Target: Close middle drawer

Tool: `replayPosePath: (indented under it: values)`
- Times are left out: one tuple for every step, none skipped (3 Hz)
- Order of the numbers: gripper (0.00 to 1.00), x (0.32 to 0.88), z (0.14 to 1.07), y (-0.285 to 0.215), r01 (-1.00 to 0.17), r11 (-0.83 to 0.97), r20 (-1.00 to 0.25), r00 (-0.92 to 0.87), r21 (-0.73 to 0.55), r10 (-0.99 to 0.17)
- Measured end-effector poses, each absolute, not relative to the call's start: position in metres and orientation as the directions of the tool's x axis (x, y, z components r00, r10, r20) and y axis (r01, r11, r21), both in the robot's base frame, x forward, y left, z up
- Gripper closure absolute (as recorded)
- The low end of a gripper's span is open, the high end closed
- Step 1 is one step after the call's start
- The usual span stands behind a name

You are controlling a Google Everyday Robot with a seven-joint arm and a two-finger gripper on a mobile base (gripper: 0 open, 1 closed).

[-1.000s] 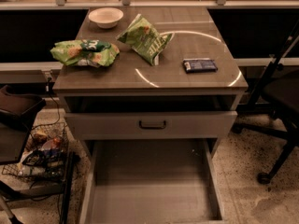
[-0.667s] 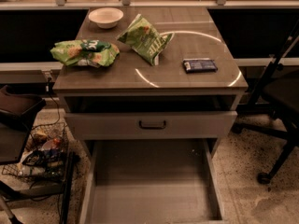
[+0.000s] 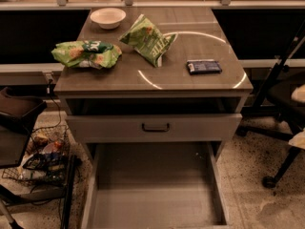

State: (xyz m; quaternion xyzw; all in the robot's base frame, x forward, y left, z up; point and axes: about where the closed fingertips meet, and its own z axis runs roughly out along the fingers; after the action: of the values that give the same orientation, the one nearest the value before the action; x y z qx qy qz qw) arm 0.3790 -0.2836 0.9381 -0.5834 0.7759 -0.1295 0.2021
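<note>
step: approach, push not begun | middle drawer (image 3: 155,194): pulled far out under desk (image 3: 209,42), front panel off-frame | pincer: partly in view at right edge, partly open, can't tell if it's moving | next: reach front panel, push straight in

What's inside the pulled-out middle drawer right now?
The middle drawer shows only a bare grey floor. Its rear is hidden under the upper drawer, and its front edge is out of frame. The hand is partly in view at the right edge.
</note>
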Motion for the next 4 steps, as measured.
replayPosePath:
  values:
    - [0.62,0.372,0.866,-0.304,-0.906,0.266,-0.104,-0.245,-0.33,-0.964]
    - [0.85,0.361,0.809,-0.312,-0.945,0.209,-0.023,-0.21,-0.251,-0.977]
    - [1.0,0.333,0.757,-0.321,-0.968,0.174,0.075,-0.19,-0.18,-0.979]
    - [1.0,0.285,0.705,-0.329,-0.978,0.196,0.136,-0.205,-0.078,-0.969]
